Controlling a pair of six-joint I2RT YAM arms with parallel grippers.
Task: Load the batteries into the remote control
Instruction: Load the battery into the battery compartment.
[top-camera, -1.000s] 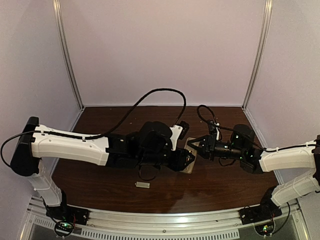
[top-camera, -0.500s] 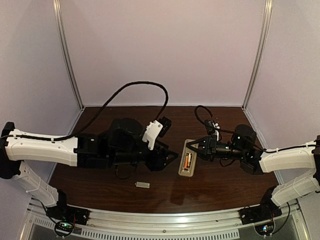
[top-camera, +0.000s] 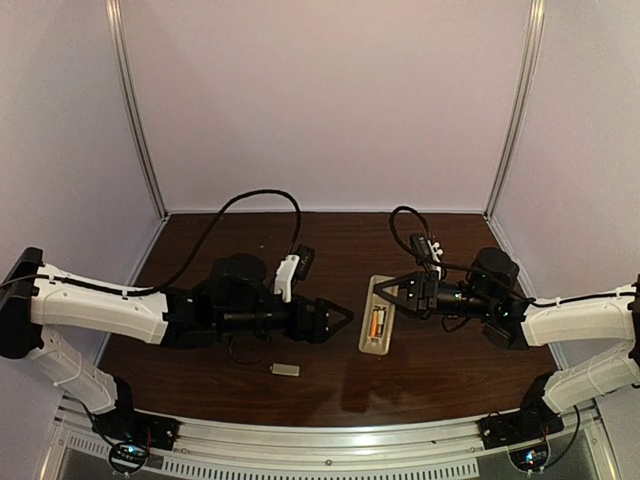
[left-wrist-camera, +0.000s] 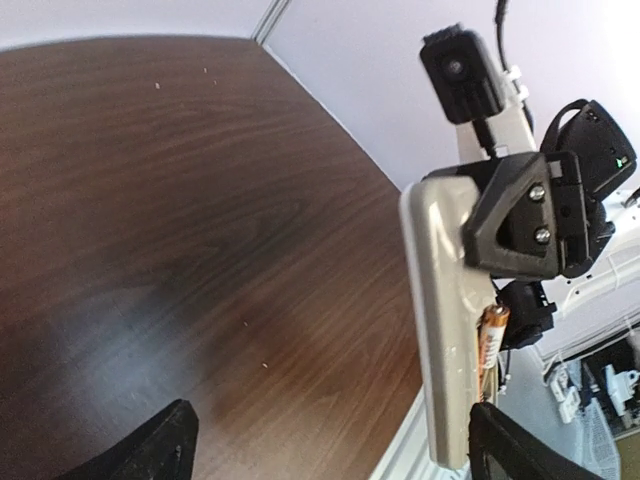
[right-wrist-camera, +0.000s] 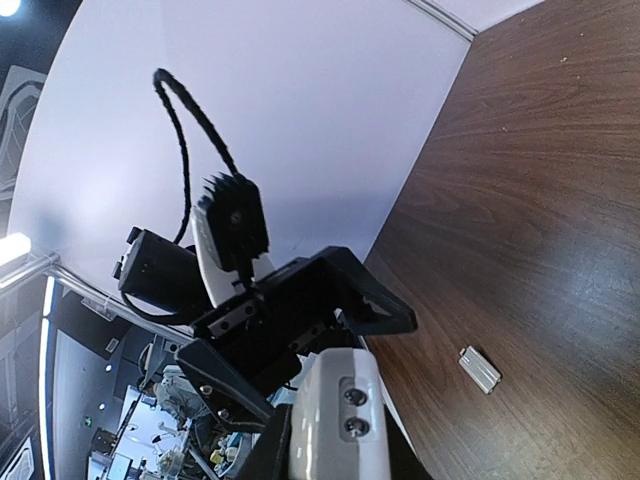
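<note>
Grey plate (top-camera: 285, 369): lay flat on the surface (top-camera: 200, 240), nearest my bases and apart from everything else.
My left jaws: stood wide open and empty, tips pointing at the remote control and stopping just short of its left side.
Remote control (top-camera: 371, 343): sat back upward between my two arms, bay uncovered.
Batteries (top-camera: 377, 322): copper-gold, lying lengthwise in the bay; I could not tell whether one or two.
My right jaws: were closed on the remote control's far end.

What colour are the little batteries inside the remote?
The batteries are coppery orange-gold, clearest in the left wrist view.
</note>
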